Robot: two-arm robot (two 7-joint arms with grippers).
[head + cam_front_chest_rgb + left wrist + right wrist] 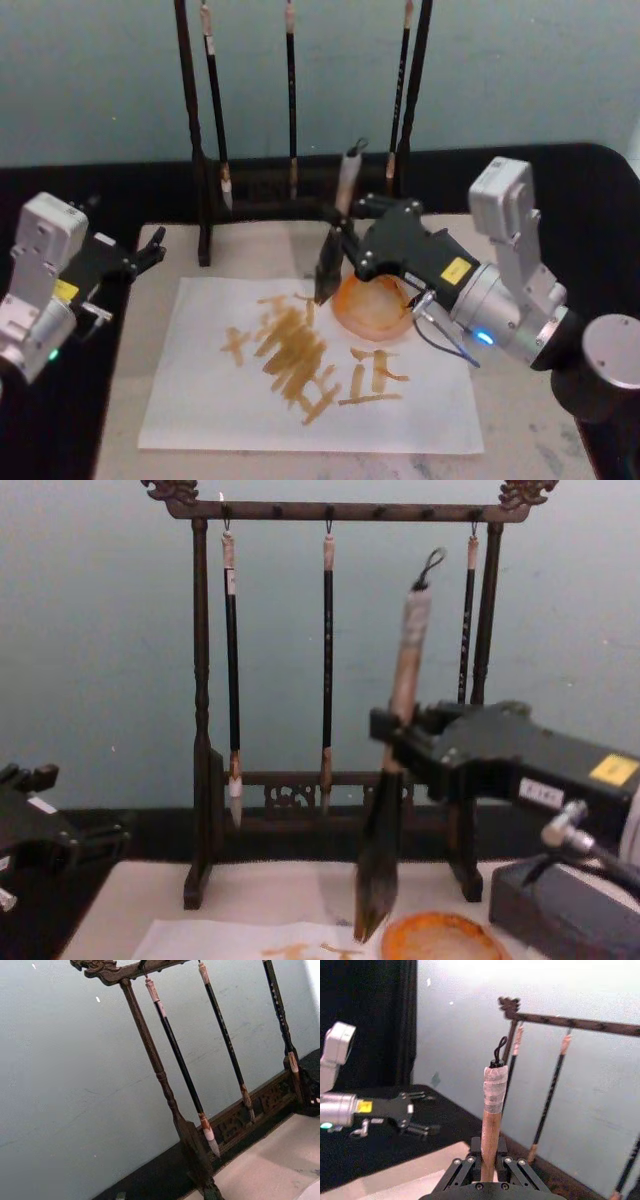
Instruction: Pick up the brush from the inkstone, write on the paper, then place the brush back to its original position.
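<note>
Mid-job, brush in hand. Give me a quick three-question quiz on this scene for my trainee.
1. True or false: the right hand holds the brush upright by its handle.
2. How many thin brushes hang on the rack? A two, B three, C five.
3. Fill in: the brush tip hangs by the rim of the orange ____, over the paper.
Key: 1 true. 2 B. 3 inkstone.
</note>
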